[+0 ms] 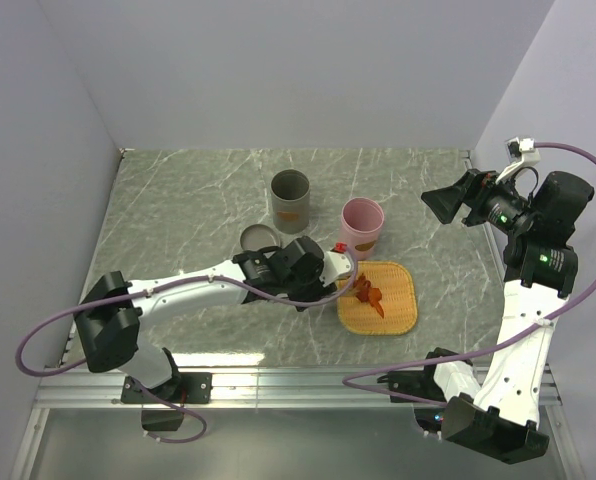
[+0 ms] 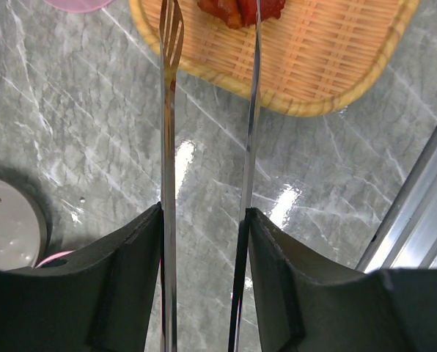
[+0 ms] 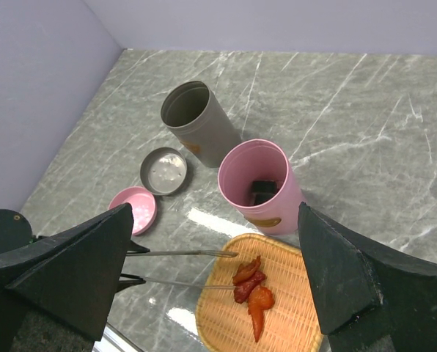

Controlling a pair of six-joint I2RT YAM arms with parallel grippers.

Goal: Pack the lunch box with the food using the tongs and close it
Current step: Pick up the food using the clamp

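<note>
So, current state of things. My left gripper is clamped on the tongs, and both thin arms run straight out between my fingers, one along each inner face. The tips aren't pinched together, there's a clear gap between them. The slotted tip sits over the near rim of the tray and the other arm reaches right up to the food.

From above, the food is a little cluster of red chunks on the left part of the tray, the side closest to my left gripper. The tongs bridge the gap between the two.

The right wrist view shows the rest. The pink cup stands upright and open just behind the tray, with some dark piece at the bottom; can't tell what it is. The grey cup stands open too, further back and to the left. The grey lid and pink lid lie flat on the table, side by side, near my left wrist.

My right gripper hangs up in the air off to the right, jaws spread wide, nothing between them, well apart from the cups and tray.
</note>
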